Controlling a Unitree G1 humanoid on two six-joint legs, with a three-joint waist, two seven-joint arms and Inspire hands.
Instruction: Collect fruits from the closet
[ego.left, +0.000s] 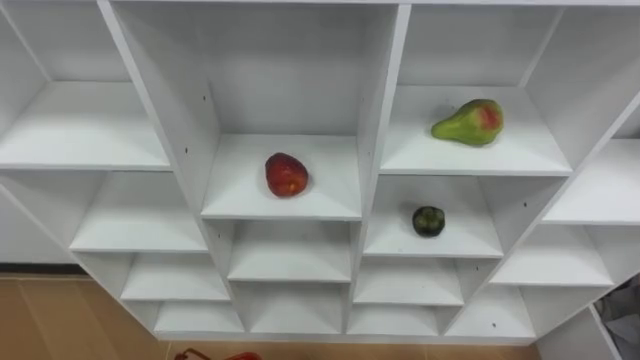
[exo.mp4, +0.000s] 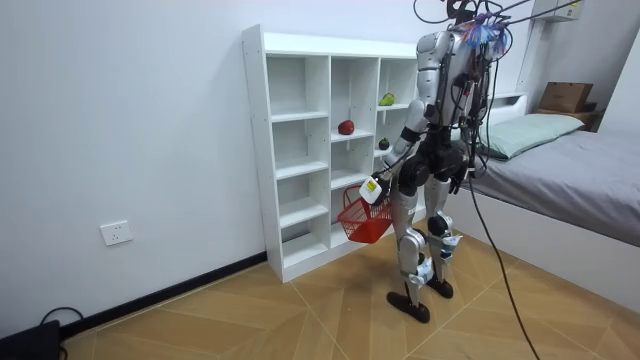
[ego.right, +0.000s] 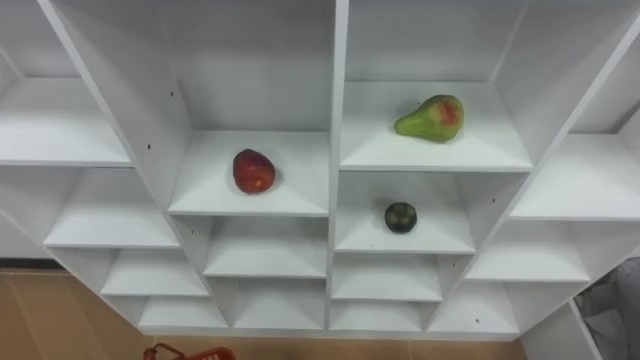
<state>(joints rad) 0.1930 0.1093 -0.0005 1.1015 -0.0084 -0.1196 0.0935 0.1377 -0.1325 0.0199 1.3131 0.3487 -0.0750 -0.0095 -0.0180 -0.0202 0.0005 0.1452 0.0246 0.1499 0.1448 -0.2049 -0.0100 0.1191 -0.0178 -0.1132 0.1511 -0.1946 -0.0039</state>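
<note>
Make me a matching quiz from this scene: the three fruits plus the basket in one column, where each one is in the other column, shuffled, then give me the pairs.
Things
1. red apple
2. green-and-red pear
3. dark green round fruit
4. red basket

Places
A. hanging from the robot's left hand, low in front of the white shelf unit
B. compartment directly below the pear's
C. alone in the column left of the other two fruits
D. upper of two fruits in one column

Pairs: 1-C, 2-D, 3-B, 4-A
</note>
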